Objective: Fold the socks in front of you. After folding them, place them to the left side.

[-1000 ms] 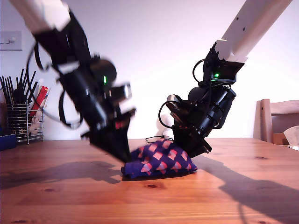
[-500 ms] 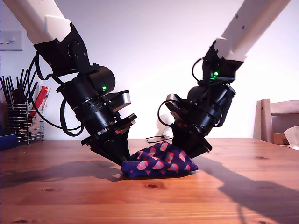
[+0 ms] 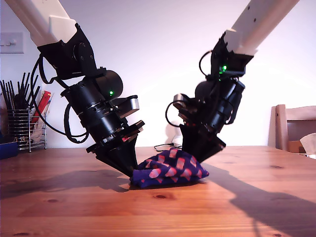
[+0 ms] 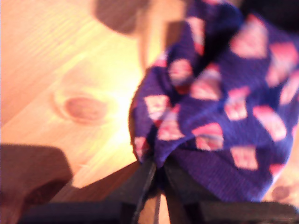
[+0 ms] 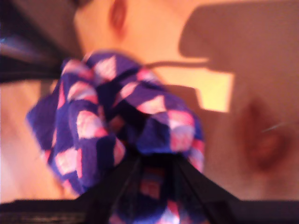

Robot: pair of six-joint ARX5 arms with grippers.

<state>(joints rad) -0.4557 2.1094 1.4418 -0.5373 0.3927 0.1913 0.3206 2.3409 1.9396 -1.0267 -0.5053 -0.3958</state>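
Navy socks (image 3: 170, 170) with pink-red squares lie bundled on the wooden counter (image 3: 158, 212), pinched between my first claw (image 4: 158, 170) and my second claw (image 5: 152, 163), both clamped on fabric.

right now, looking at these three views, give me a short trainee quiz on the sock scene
1. True or false: the socks hang in the air, clear of the wooden table.
2. What does my first gripper hold? A) a fold of sock fabric B) a cable C) nothing
3. In the exterior view, what stands at the far left on the table?

Key:
1. False; the bundle rests on the table.
2. A; my second gripper also pinches the socks.
3. A wire utensil holder with dark utensils.
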